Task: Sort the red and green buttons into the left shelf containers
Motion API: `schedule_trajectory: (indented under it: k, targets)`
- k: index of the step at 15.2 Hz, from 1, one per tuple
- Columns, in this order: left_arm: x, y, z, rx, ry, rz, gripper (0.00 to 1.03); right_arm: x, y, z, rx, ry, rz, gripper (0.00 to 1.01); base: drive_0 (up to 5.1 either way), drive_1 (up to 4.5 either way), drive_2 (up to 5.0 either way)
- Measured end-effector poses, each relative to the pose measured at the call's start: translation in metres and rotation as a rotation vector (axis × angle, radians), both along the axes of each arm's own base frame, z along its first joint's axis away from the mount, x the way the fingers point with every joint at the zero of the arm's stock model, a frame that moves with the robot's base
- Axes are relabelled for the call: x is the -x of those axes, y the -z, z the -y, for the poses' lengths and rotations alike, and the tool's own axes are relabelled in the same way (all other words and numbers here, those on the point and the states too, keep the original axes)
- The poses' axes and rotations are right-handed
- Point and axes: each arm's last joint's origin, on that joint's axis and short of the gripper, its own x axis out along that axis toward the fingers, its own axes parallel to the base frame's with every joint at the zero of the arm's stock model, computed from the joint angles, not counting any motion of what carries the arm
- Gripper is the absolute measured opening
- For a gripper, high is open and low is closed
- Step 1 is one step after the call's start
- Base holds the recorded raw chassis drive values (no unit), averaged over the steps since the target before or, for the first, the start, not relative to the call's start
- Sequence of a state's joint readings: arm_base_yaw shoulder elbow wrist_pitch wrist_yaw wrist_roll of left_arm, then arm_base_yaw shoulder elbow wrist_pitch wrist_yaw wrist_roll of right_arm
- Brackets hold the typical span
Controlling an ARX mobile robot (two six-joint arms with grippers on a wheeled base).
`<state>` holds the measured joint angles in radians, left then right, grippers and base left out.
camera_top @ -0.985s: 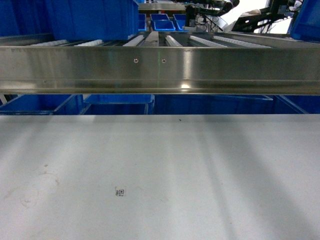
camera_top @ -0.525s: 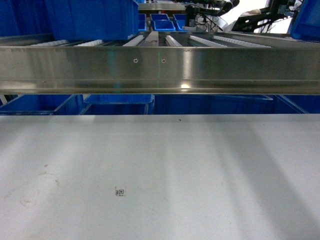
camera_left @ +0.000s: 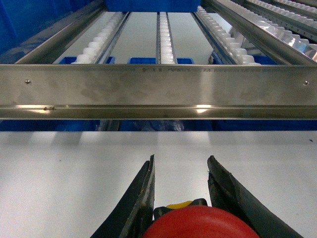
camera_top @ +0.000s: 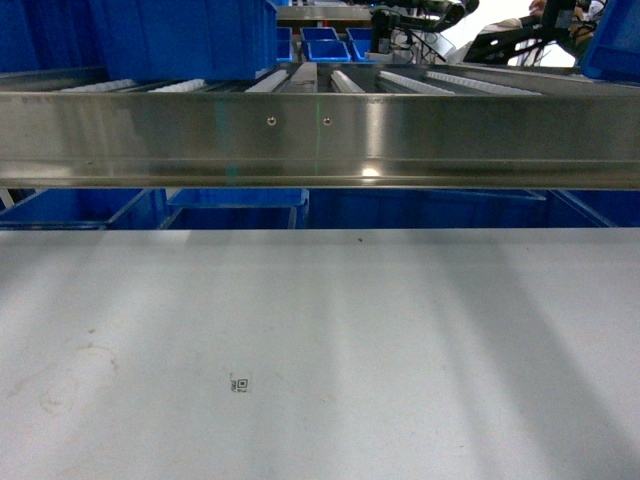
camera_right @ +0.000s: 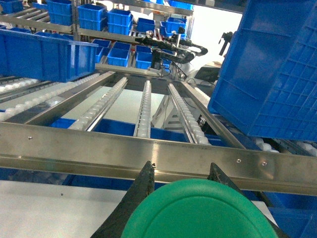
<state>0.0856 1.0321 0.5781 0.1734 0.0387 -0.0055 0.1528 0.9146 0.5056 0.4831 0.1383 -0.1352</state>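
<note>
In the left wrist view my left gripper (camera_left: 181, 159) is shut on the red button (camera_left: 200, 223), whose wide red cap fills the gap low between the dark fingers above the white table. In the right wrist view my right gripper (camera_right: 181, 165) is shut on the green button (camera_right: 198, 210), its cap hiding the finger bases. A left shelf container (camera_top: 180, 35), a large deep blue bin, stands on the roller shelf at the upper left. The same container (camera_right: 44, 52) lies far left of the right gripper. Neither gripper shows in the head view.
A steel front rail (camera_top: 320, 135) fronts the roller shelf, above the white table (camera_top: 320, 340) with its small code sticker (camera_top: 240, 384). More blue bins (camera_top: 235, 205) sit below the shelf. A big blue crate (camera_right: 272, 69) tilts at the right. Small blue bins (camera_right: 119, 20) line the far racks.
</note>
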Motion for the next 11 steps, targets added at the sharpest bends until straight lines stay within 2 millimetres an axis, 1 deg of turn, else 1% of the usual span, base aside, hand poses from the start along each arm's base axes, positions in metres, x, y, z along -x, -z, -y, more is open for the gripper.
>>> schedule_trajectory:
  k: [2, 10, 11]
  targets:
    - [0.0012, -0.0015, -0.0060, 0.040, -0.020, 0.002, 0.30, 0.0012, -0.0018, -0.0062, 0.001, -0.007, 0.021, 0.26, 0.0, 0.00, 0.0]
    - [0.0018, -0.0026, -0.0059, 0.054, -0.017, 0.008, 0.30, 0.0014, -0.0023, -0.0066, 0.009, -0.006, 0.025, 0.26, 0.0, 0.00, 0.0]
    - [0.0018, -0.0026, -0.0059, 0.054, -0.017, 0.008, 0.30, 0.0014, -0.0024, -0.0066, 0.009, -0.006, 0.026, 0.26, 0.1, -4.24, 4.4]
